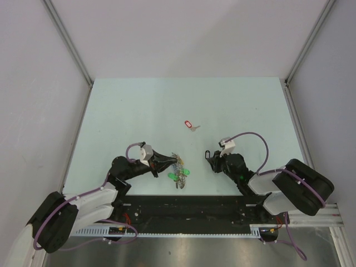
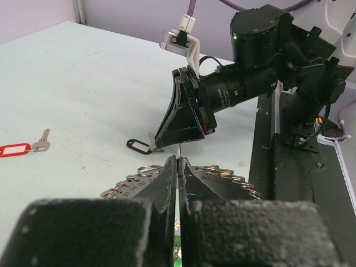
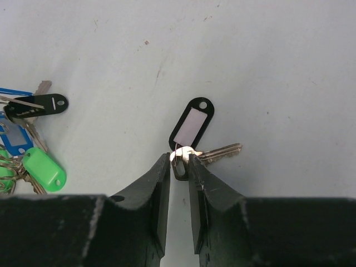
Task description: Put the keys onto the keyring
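Note:
My left gripper (image 1: 168, 164) (image 2: 179, 159) is shut on a thin grey wire of the keyring (image 2: 180, 149), which rises between its tips. The keyring bunch (image 1: 179, 168) lies at the tips with green tags (image 1: 178, 176), and it shows in the right wrist view with black (image 3: 40, 104), blue (image 3: 14, 137) and green tags (image 3: 45, 170). My right gripper (image 1: 207, 158) (image 3: 182, 159) is part open around the ring end of a black-tagged key (image 3: 193, 123) that rests on the table. Its silver blade (image 3: 221, 152) points right. A red-tagged key (image 1: 190, 124) (image 2: 15, 149) lies loose further out.
A fan of numbered metal leaves with small split rings (image 2: 131, 181) spreads under my left fingers. The right arm's body (image 2: 261, 53) and the black base rail (image 2: 289, 183) stand close behind the keyring. White walls enclose the pale green table (image 1: 139, 111).

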